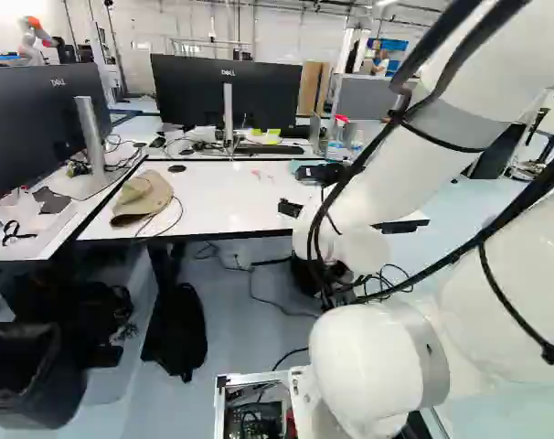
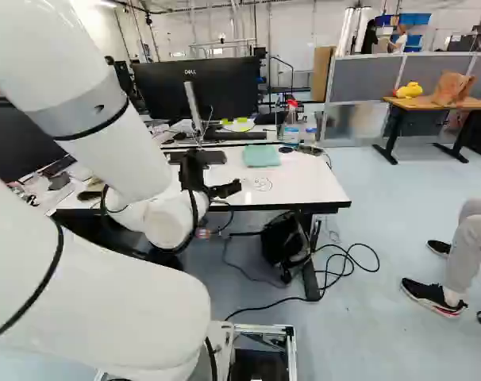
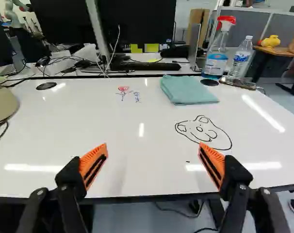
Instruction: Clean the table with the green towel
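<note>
My gripper (image 2: pixel 215 171) is at the near edge of the white table (image 2: pixel 308 186) in the right base view. Seen from the wrist, the gripper (image 3: pixel 153 155) stands open, its orange pads wide apart with nothing between them. The green towel (image 3: pixel 187 90) lies folded flat on the tabletop, well ahead of the fingers and apart from them. Between towel and gripper, nearer one finger, is a black line drawing of a face (image 3: pixel 203 132), with a small dark mark (image 3: pixel 187 161) nearby. Small red and blue figures (image 3: pixel 122 92) are drawn beside the towel.
Behind the towel stand a spray bottle (image 3: pixel 216 60) and a water bottle (image 3: pixel 241 57), beside a dark flat object (image 3: pixel 238 82). A tan hat (image 1: pixel 142 197) lies on the table. Monitors (image 1: pixel 227 91) and a keyboard (image 3: pixel 146 66) are behind. Another robot (image 1: pixel 35 41) stands far back.
</note>
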### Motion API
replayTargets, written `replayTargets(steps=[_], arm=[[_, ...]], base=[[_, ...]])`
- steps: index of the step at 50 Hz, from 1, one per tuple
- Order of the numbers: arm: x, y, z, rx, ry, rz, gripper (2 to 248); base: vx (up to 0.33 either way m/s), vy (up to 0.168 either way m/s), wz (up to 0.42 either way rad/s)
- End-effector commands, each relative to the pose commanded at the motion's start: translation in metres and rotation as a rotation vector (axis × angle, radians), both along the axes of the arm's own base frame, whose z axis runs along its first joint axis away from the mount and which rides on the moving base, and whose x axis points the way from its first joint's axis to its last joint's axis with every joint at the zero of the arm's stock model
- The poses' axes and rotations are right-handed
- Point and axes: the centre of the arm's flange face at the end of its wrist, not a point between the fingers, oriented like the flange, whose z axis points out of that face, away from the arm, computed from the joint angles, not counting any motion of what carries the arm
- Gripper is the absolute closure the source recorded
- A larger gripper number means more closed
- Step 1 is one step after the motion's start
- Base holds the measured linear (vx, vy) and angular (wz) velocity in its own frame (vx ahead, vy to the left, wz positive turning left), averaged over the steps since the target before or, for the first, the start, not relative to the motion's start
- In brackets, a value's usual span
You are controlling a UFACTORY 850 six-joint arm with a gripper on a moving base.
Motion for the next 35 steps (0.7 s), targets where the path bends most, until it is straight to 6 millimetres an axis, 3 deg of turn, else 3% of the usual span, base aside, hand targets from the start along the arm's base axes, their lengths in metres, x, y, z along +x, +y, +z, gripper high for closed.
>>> replayTargets(steps=[26,35], arm=[[0.0004,-0.0002,0.0001,0.0,0.0,-0.001,3],[0.0093,-0.0055,0.0054,0.0,-0.01,-0.02,3]], base=[[0.0,0.0,0.0],[0.0,0.0,0.0]])
